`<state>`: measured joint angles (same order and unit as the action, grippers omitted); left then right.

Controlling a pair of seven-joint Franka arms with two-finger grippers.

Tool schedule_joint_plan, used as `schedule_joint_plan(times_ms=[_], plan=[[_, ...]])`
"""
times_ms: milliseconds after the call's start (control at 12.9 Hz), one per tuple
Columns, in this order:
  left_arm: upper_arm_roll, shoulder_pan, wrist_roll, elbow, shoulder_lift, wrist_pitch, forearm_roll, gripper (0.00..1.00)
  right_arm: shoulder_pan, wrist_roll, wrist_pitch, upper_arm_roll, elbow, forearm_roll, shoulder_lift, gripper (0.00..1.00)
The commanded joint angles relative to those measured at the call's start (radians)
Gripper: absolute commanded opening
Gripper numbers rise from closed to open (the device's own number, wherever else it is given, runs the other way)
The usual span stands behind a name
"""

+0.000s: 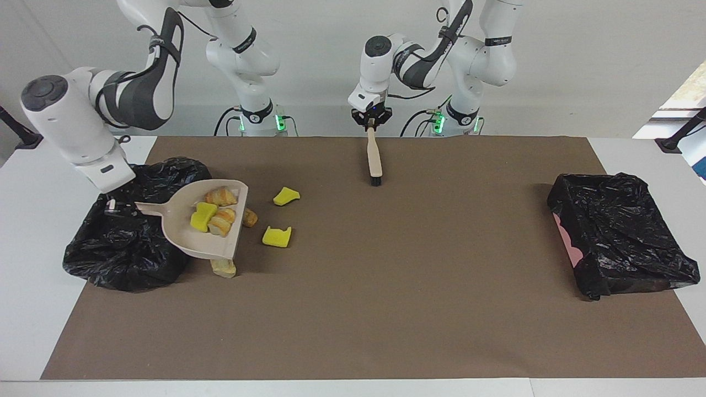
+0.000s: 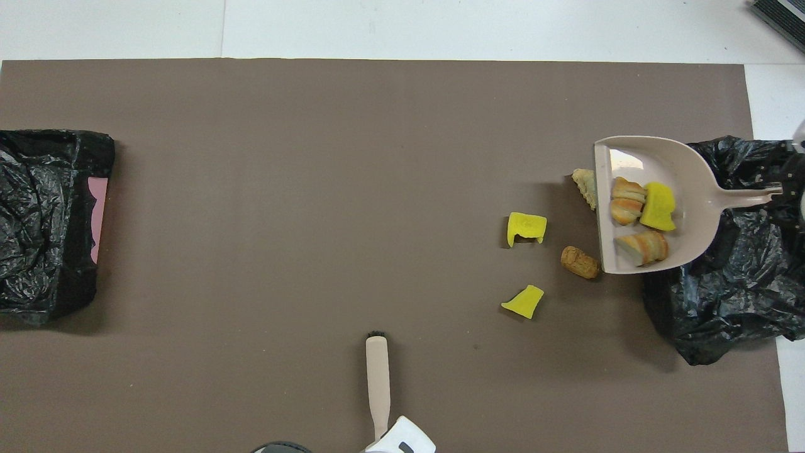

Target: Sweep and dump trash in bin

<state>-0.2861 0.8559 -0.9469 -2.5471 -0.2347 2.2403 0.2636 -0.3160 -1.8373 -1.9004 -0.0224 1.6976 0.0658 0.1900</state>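
My right gripper is shut on the handle of the beige dustpan, over the black-bagged bin at the right arm's end. The pan holds two bread lumps and one yellow sponge piece. On the mat by the pan's mouth lie two yellow sponge pieces, a brown lump, and a tan bread piece partly under the pan's edge. My left gripper is opening on the beige brush, bristles down, over the mat's edge nearest the robots.
A second black-bagged bin with a pink side showing stands at the left arm's end of the brown mat. It also shows in the overhead view.
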Motion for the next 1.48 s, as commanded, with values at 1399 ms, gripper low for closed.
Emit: schedule_joint_plan(times_ms=[1399], plan=[[0.025, -0.767, 0.864, 0.893, 0.153, -0.617, -0.248, 1.00, -0.219, -0.053, -0.135, -0.005, 0.022, 0.481, -0.069, 0.00]])
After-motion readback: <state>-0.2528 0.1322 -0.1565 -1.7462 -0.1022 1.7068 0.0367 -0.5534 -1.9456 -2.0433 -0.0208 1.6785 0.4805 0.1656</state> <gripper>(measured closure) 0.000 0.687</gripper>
